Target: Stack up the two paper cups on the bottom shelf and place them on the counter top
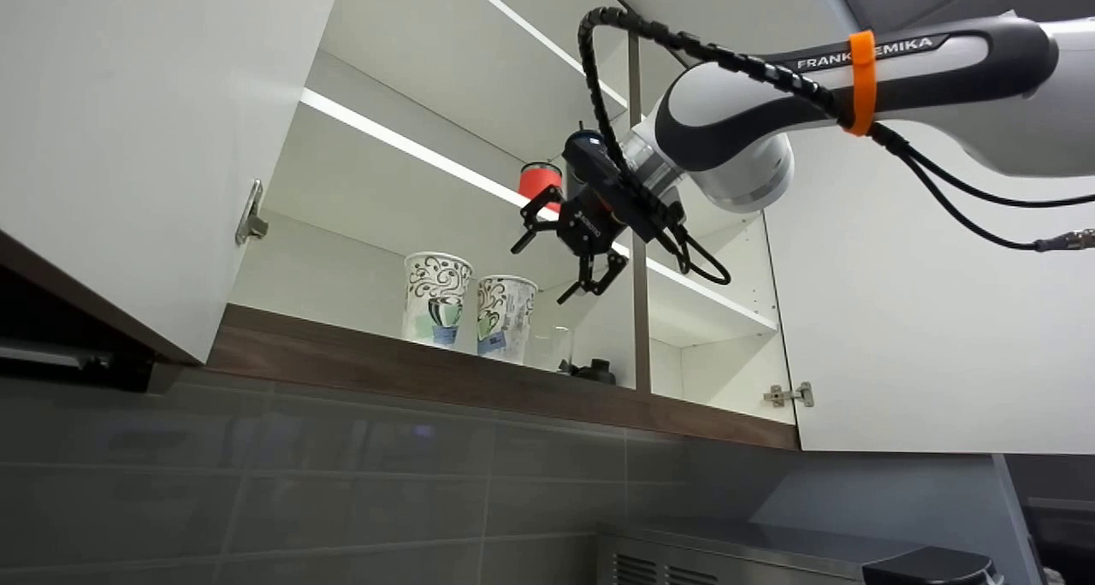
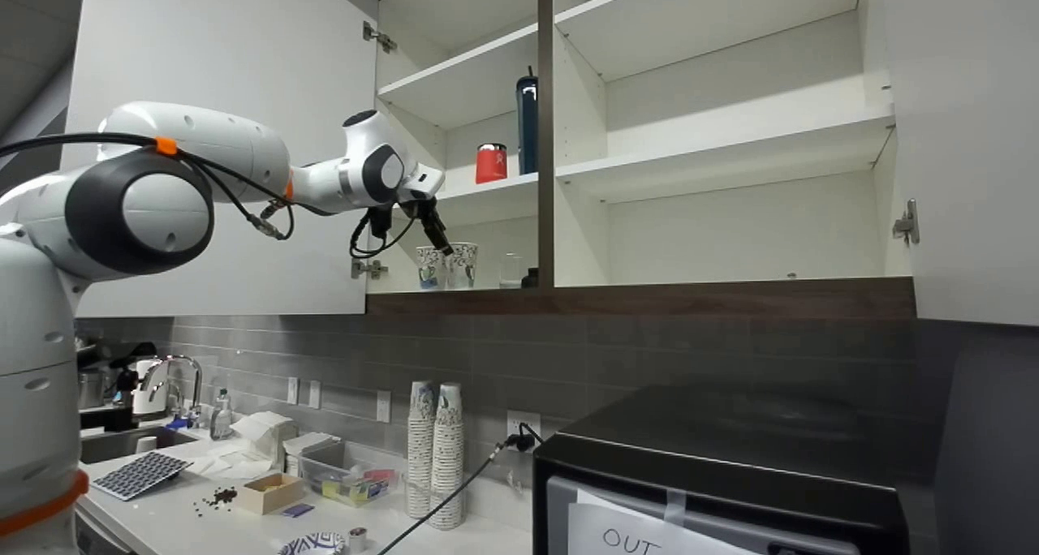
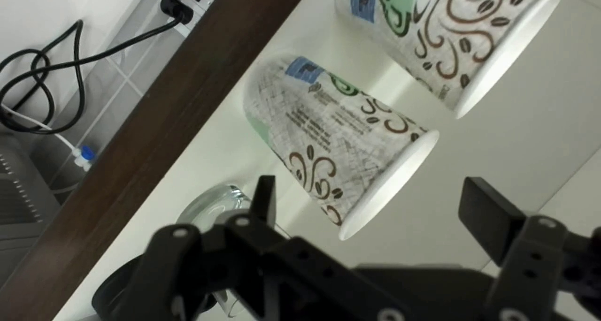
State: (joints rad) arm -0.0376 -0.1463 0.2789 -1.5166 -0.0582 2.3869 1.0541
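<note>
The gripper point(image 1: 541, 274) hangs with its fingers spread, gripping nothing. On the bottom shelf point(image 1: 411, 371) the nearer paper cup point(image 3: 338, 140) and the farther paper cup point(image 3: 436, 34) stand upright, slightly apart and unstacked. What worries me is the glass point(image 3: 209, 206) just beside them: a finger coming in low could tip it. Too hard a squeeze might buckle a rim. Depth is hard to judge from here.

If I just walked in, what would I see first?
Probably the white Franka arm, stretched toward the open wall cabinet with its black tool open. Then the red cup on the middle shelf, and the two swirly paper cups side by side on the bottom shelf.
</note>
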